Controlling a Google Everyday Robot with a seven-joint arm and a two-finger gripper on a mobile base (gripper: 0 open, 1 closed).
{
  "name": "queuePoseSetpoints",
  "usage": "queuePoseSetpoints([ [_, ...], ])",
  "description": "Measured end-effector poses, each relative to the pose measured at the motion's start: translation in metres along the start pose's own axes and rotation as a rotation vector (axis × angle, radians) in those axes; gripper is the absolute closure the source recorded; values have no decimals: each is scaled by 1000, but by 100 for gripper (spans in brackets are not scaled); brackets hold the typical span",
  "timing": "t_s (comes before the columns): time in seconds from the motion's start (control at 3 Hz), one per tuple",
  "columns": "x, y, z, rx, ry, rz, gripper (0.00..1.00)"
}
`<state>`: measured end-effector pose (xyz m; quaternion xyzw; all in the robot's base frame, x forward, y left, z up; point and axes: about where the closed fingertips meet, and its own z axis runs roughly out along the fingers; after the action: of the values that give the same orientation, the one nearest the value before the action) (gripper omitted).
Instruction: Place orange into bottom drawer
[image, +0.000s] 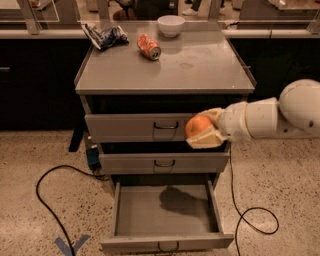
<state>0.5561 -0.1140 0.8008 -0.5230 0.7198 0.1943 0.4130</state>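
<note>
The orange (196, 125) is held in my gripper (204, 132), whose pale fingers are shut around it. The gripper hangs in front of the cabinet's right side, level with the top and middle drawers. The white arm comes in from the right. The bottom drawer (166, 240) is pulled wide open below, a shallow grey tray with a small dark loop handle. Its inside holds nothing, and the shadow of the gripper falls on its floor.
On the cabinet top (200, 65) lie a crushed orange-red soda can (149, 46), a white bowl (171, 25) and a crumpled bag (104, 36). The top drawer (130, 128) and middle drawer (135, 163) are shut. A black cable (45, 200) runs over the speckled floor at left, another (250, 220) at right.
</note>
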Motion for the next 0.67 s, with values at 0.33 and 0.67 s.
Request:
queuePoseSetpoints([
  [0.33, 41, 25, 31, -59, 20, 67, 100],
  [0.67, 41, 25, 31, -59, 20, 67, 100],
])
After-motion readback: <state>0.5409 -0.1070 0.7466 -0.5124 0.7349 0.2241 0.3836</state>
